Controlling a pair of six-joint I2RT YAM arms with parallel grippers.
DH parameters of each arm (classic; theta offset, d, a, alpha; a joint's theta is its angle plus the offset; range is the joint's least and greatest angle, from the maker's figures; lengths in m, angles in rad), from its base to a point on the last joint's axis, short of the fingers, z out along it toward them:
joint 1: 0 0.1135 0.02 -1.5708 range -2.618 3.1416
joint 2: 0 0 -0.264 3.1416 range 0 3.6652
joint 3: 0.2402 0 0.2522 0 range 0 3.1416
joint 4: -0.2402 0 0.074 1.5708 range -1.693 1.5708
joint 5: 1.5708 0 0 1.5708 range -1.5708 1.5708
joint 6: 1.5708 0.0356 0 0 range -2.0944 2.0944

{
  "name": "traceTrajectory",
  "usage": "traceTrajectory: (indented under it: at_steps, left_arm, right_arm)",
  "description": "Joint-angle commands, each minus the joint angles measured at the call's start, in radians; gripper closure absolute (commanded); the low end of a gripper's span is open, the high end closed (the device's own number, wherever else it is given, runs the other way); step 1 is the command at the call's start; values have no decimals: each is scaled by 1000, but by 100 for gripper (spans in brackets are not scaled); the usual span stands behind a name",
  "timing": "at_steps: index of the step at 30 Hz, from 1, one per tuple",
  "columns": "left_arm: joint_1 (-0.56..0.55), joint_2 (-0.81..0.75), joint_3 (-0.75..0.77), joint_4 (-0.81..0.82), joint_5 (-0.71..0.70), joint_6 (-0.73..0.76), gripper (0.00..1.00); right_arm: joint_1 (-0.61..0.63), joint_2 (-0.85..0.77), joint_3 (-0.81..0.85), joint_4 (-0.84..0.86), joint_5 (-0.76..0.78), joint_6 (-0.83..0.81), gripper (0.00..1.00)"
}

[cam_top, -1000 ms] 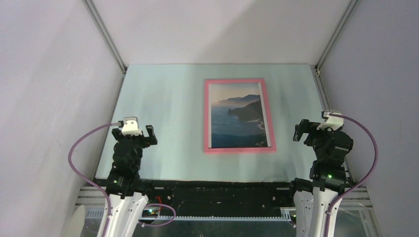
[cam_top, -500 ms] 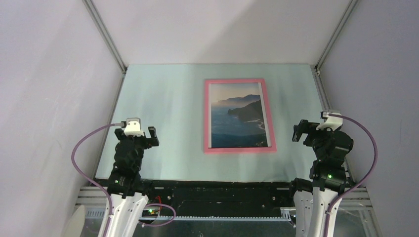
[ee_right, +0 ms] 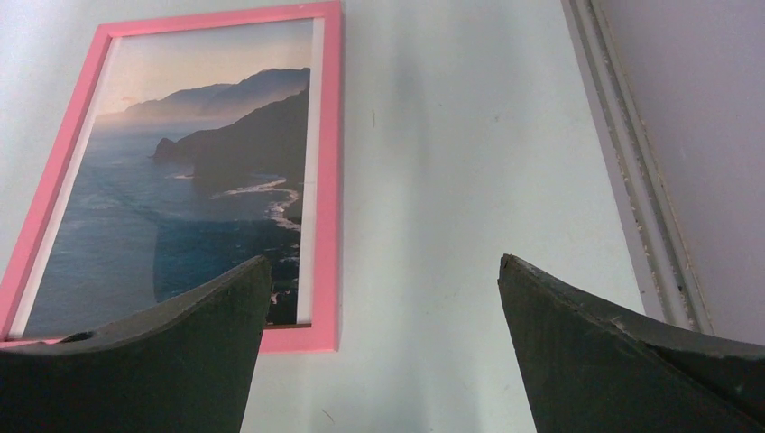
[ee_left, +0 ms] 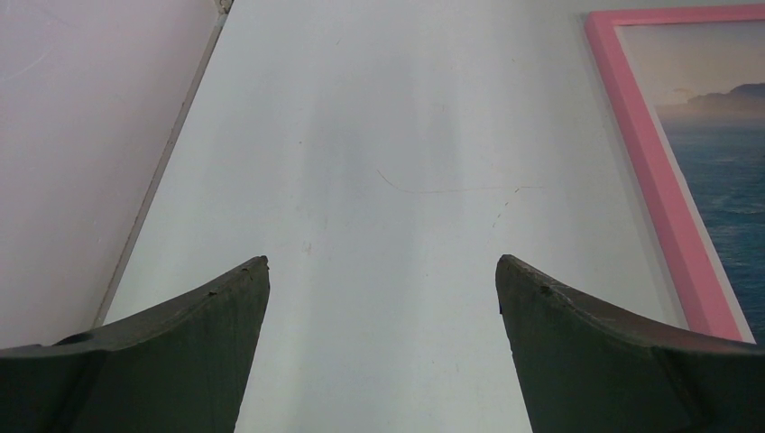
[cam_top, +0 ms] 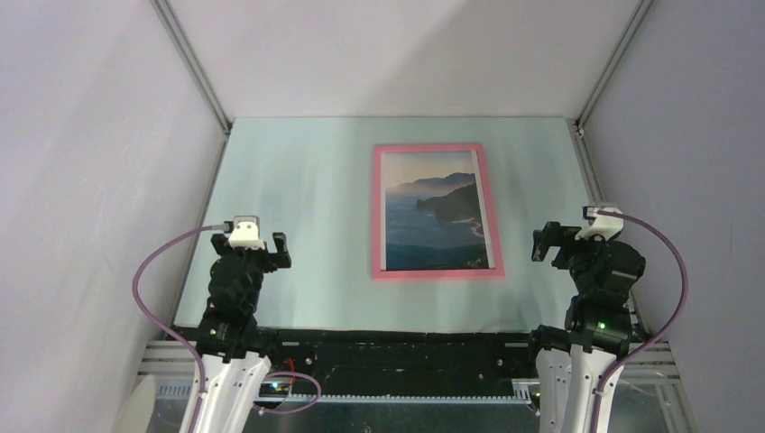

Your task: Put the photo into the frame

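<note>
Both pincers, the left gripper (cam_top: 252,245) and the right gripper (cam_top: 570,239), are held spread wide, and nothing is gripped by either. The photo (cam_top: 433,212) is seen lying face up inside the frame (cam_top: 437,273), which is laid flat on the table (cam_top: 298,198) between the arms, apart from both.

Black arms (cam_top: 236,293) with white bases (cam_top: 221,383), looping purple cables (cam_top: 144,271) and dark curved end effector fingers (ee_left: 180,352)
</note>
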Motion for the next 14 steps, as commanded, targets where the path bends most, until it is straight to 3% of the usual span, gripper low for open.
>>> traceTrajectory:
  at_steps: [1, 14]
  left_arm:
    - [16, -6, -9, 41, 18, 24, 0]
    - [28, -12, -11, 40, 32, 26, 0]
  right_arm:
    - [-3, -20, 3, 11, -22, -20, 1]
    - [-3, -34, 3, 4, -46, -34, 0]
